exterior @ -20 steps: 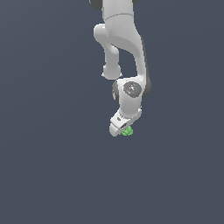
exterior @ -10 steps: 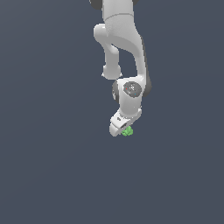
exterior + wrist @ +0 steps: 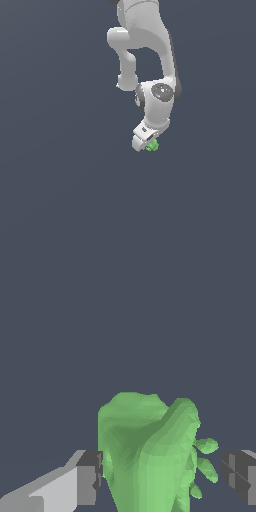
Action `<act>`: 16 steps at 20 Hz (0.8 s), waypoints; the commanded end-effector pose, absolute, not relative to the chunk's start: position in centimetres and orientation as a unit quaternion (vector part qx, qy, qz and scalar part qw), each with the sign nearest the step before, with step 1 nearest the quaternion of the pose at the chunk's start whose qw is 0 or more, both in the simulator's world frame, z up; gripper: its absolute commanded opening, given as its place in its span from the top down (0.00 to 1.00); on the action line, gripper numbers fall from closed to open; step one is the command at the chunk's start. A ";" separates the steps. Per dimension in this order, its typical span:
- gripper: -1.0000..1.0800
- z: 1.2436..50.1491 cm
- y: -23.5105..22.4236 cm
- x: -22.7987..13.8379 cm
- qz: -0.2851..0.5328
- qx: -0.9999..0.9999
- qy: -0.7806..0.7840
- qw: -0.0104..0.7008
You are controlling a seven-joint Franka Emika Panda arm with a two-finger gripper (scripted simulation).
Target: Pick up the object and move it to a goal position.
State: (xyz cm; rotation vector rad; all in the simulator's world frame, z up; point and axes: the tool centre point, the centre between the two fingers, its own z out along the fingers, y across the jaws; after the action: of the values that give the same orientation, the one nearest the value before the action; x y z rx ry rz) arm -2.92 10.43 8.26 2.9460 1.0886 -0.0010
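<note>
no containers show in either view; the only things present are the white robot arm (image 3: 150,55), its gripper (image 3: 145,142) and a small bright green lump (image 3: 152,145), all set against a plain dark grey-blue ground (image 3: 60,190).

in the exterior view the lump sits right at the tip of the gripper, on the exterior view's right side of it, touching or nearly touching the white body. most of the lump is covered by the gripper there, and the fingers cannot be picked out separately at that scale. the top of the arm is cut off by the upper edge of the picture.

in the wrist view the lump (image 3: 150,453) fills the space between the two dark finger pads (image 3: 90,476). one pad lies against the lump's side; the other pad (image 3: 239,473) is on its other side, with a few small green nubs between. the gripper (image 3: 162,476) is holding the lump. the lump's lower part and both fingers are cut off by the edge of the picture.

whether the lump rests on the ground cannot be told.
</note>
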 end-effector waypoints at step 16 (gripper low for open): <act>1.00 20.1 20.7 -4.1 0.000 0.938 0.348 0.000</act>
State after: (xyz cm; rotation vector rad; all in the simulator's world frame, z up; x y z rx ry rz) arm -4.04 20.27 19.54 2.9446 1.0940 0.0020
